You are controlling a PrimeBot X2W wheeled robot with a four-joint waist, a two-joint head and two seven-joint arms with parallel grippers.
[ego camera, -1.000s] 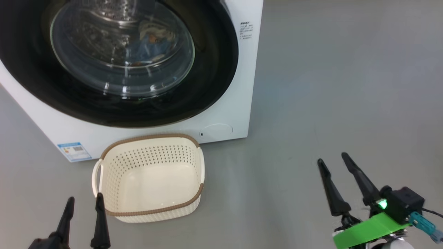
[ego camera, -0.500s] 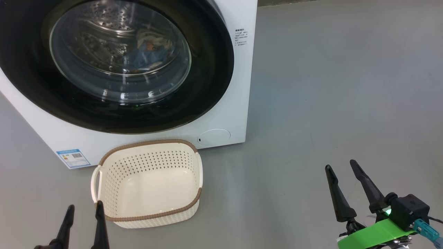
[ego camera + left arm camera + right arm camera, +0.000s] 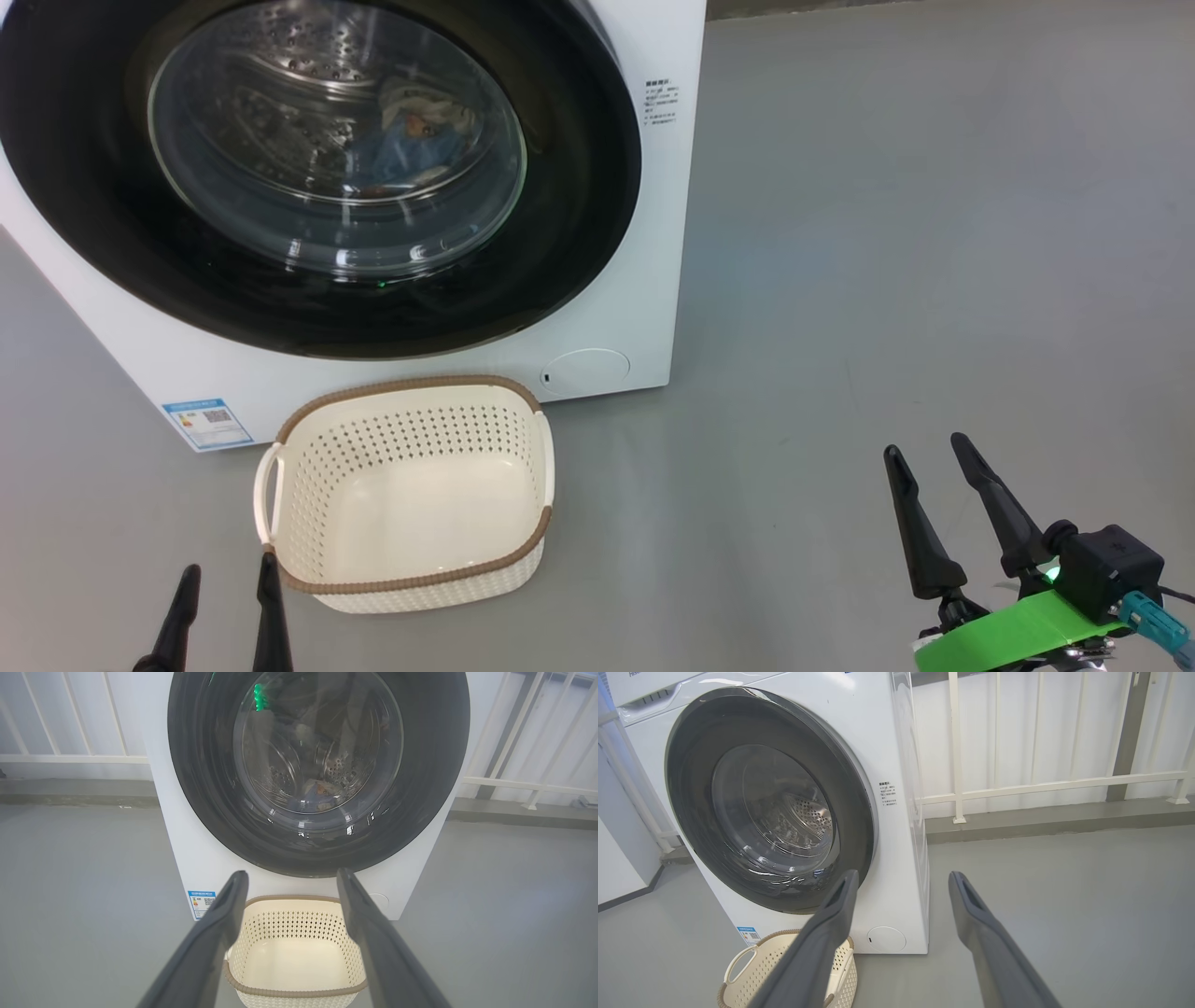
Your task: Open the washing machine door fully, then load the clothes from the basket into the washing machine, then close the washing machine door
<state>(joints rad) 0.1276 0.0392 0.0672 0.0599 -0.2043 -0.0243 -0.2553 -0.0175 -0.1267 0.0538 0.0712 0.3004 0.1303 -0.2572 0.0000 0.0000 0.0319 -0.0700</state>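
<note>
You see washing machine door (image 3: 336, 168) shut flush on washing machine (image 3: 653, 243). Clothes (image 3: 415, 131) lie inside drum, visible through door glass. Basket (image 3: 411, 434) stands empty on floor (image 3: 887, 233), just before machine's lower front edge, under door. Your left gripper (image 3: 230, 564): fingers apart, holding nothing, tips just beside basket's near left corner. Your right gripper (image 3: 925, 446): fingers apart, holding nothing, over floor well right of basket.

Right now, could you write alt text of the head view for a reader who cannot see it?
The washing machine door is shut, clothes visible behind its glass. The empty basket stands on the grey floor before it; the left hand and the right hand are open, holding nothing.
</note>
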